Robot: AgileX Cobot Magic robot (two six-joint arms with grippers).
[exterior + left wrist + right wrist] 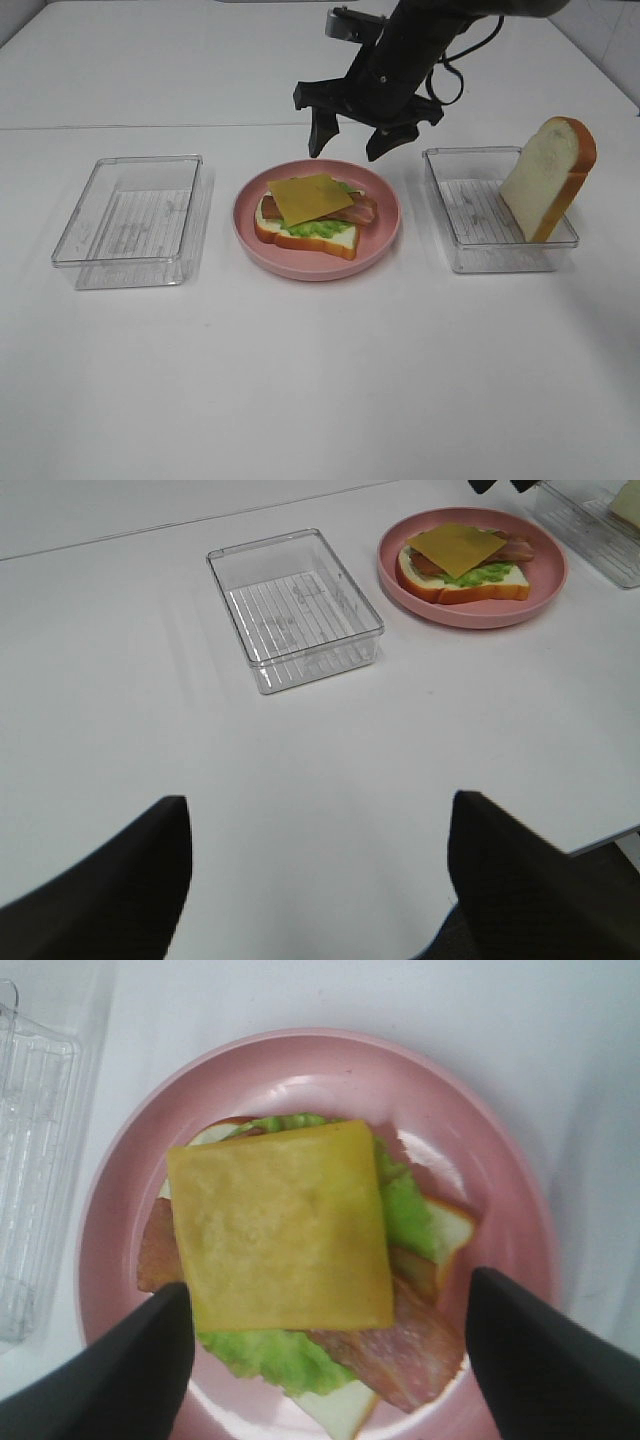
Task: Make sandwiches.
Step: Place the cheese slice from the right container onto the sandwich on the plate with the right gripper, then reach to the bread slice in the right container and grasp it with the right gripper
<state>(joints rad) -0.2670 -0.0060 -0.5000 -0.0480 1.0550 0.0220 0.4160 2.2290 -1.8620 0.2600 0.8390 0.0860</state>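
Note:
On the pink plate lies an open sandwich: a bread slice, green lettuce, bacon strips and a yellow cheese slice on top. My right gripper hovers open just above the plate's far edge, with nothing between its fingers. Its wrist view looks straight down on the cheese slice, lettuce and bacon. A second bread slice leans upright in the right tray. My left gripper is open over bare table, far from the plate.
An empty clear tray stands left of the plate, also seen as the clear tray in the left wrist view. The white table runs wide in front of the plate and trays. A seam crosses the table behind them.

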